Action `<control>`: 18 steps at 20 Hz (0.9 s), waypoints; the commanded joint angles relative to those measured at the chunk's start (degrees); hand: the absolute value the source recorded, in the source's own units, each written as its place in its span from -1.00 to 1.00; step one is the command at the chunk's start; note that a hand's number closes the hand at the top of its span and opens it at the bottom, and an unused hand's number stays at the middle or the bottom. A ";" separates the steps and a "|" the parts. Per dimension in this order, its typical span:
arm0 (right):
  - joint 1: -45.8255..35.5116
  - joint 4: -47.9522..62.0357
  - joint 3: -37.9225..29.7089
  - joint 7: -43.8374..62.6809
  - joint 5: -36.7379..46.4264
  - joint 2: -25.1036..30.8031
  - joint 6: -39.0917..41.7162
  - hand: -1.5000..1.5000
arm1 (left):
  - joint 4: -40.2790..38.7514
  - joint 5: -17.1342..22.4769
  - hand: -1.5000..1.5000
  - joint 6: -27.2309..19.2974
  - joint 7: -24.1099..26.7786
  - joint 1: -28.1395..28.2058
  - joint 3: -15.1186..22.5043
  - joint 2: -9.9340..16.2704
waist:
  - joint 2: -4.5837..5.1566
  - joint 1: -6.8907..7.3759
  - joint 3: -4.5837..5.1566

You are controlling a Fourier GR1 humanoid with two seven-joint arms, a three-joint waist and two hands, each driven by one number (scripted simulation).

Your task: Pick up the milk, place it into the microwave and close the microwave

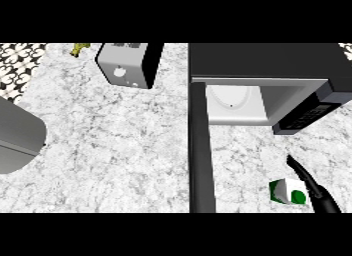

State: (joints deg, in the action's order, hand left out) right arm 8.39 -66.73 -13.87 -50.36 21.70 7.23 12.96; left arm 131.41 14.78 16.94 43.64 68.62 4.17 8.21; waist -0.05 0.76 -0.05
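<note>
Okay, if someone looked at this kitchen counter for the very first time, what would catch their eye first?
Probably the open microwave at the upper right, its dark door swung out toward the viewer down the middle of the view. Next, the small green-and-white milk carton at the lower right of the marble counter, with the right hand just beside it. A silver toaster stands at the upper left.
</note>
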 commanded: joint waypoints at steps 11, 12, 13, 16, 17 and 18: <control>-9.13 22.21 -2.41 -13.46 9.41 4.07 -18.56 1.00 | 1.14 0.51 -1.00 2.13 0.08 0.38 -1.59 -1.18 | 0.18 0.19 -0.07; -12.32 24.35 -3.11 -12.47 9.01 5.20 -17.98 1.00 | -0.17 -0.90 -1.00 3.65 1.73 2.17 -1.35 -0.95 | 0.11 0.62 -0.08; -11.04 23.90 -1.53 -11.10 10.55 3.03 -20.12 1.00 | -0.89 1.46 -1.00 3.45 1.49 0.95 -3.58 -0.91 | 0.08 0.29 -0.03; -13.29 27.44 -2.31 -12.84 10.05 3.80 -20.89 1.00 | 0.79 1.05 -1.00 4.27 1.46 3.59 -1.94 -1.73 | 0.06 0.28 -0.04; -17.17 29.34 -2.75 -11.11 9.86 5.12 -20.23 1.00 | -1.86 0.06 -1.00 6.22 4.23 3.53 -2.86 -0.87 | 0.04 0.70 -0.05; -16.63 29.41 -2.58 -13.74 9.68 4.34 -21.65 1.00 | -0.77 3.31 -1.00 4.82 1.59 1.86 -4.57 -0.74 | 0.11 0.34 -0.05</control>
State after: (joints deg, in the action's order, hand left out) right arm -5.05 -41.46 -16.06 -59.00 30.69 11.55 -4.65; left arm 130.76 15.30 20.06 44.83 70.94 1.92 6.93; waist -0.16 1.10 0.36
